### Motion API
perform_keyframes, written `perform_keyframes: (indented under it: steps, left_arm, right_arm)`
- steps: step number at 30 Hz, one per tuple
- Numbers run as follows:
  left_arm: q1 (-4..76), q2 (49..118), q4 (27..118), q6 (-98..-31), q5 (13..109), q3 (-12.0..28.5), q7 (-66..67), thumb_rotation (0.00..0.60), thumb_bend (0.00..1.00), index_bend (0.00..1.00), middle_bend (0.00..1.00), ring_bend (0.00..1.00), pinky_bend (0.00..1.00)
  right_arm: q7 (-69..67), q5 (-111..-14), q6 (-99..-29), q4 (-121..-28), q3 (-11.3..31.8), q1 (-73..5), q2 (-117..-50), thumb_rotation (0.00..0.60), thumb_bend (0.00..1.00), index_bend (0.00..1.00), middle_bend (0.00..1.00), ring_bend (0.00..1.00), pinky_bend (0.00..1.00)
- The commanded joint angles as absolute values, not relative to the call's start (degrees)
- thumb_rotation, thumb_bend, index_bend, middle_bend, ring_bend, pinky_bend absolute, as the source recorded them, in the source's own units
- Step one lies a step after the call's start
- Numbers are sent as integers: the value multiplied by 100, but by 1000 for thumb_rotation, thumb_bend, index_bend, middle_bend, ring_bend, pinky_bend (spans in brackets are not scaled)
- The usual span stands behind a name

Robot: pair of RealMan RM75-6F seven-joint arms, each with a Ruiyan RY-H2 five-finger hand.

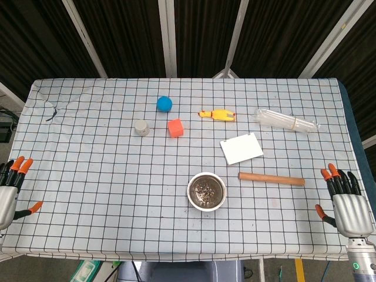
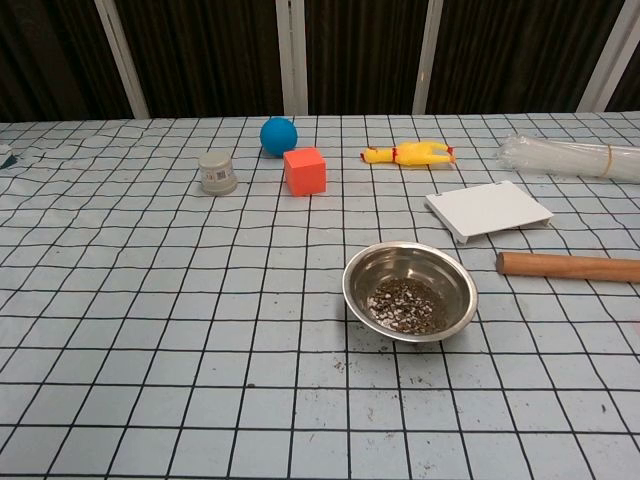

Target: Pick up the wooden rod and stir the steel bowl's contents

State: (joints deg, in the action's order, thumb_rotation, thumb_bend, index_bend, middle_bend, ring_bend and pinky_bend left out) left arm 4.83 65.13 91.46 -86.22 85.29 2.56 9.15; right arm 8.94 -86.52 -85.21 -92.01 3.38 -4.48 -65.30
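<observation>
Both hands idle at the table edges, left hand and right hand fingers spread, holding nothing (right sits nearer wooden rod, which lies flat just right of steel bowl).

the wooden rod is a plain, light-brown cylinder lying flat on the checked tablecloth, untouched. in the head view its long axis runs left to right with the right end slightly nearer the robot. in the chest view its right end runs out of the frame.

the steel bowl stands upright just to the left of the rod's left end, close by but not touching it. it is round and shiny, with a thin bright rim and a shallow layer of small dark and pale granular bits covering its bottom. a few loose specks lie on the cloth just in front of it.
</observation>
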Motion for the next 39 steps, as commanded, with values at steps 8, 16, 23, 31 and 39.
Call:
perform_keyframes:
  steps: [8, 16, 23, 31, 39]
  left_arm:
    - [501, 6466, 9191, -8542, 8472, 265, 805, 600, 28, 0, 0, 0, 7]
    - [488, 6482, 9175, -8617, 8493, 299, 642, 600, 28, 0, 0, 0, 7]
    - [495, 6459, 9154, -8615, 8515, 302, 529, 600, 28, 0, 0, 0, 8]
    - [510, 6444, 9144, -8552, 8456, 319, 384, 600, 28, 0, 0, 0, 8]
    - [540, 6407, 9127, -8482, 8419, 340, 220, 600, 28, 0, 0, 0, 8]
  right_arm:
    - [805, -8731, -8519, -9209, 321, -468, -6570, 600, 321, 0, 0, 0, 0]
    - [390, -8913, -8566, -9389, 384, -568, -6641, 600, 321, 28, 1, 0, 0]
    - [799, -8929, -8063, -9641, 563, -1031, -6879, 600, 322, 262, 111, 27, 0]
    - [2021, -8127, -6951, -10017, 1053, -1925, -7497, 600, 321, 266, 116, 39, 0]
    - [2897, -7160, -6342, -9695, 1354, -2560, -8177, 600, 321, 381, 160, 69, 0]
